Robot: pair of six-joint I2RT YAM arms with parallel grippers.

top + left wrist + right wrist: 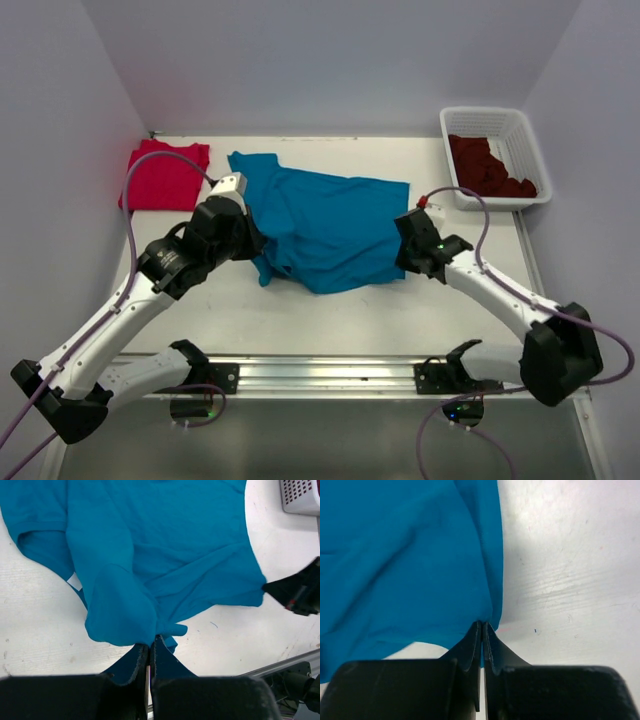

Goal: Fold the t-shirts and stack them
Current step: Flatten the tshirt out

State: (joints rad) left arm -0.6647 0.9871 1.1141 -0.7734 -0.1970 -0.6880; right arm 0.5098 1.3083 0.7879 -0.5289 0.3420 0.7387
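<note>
Left gripper and right gripper pinch teal t-shirt, apparently at opposite edges.

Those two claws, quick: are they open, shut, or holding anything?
Left gripper: closed, pinching the teal t-shirt.
Right gripper: closed, pinching the same teal t-shirt at its edge.

teal shirt: mid-table, mostly spread, wrinkled, long axis left-right; left side bunched and doubled over itself, near-left corner lifted into rumpled fold; one sleeve laid out toward far left; right edge fairly straight, near-right corner slightly raised off surface
red shirt: folded to flat rectangle, far-left corner, near teal sleeve but apart
maroon shirts: crumpled dark heap inside basket, far right; count unclear, unfolded
</note>
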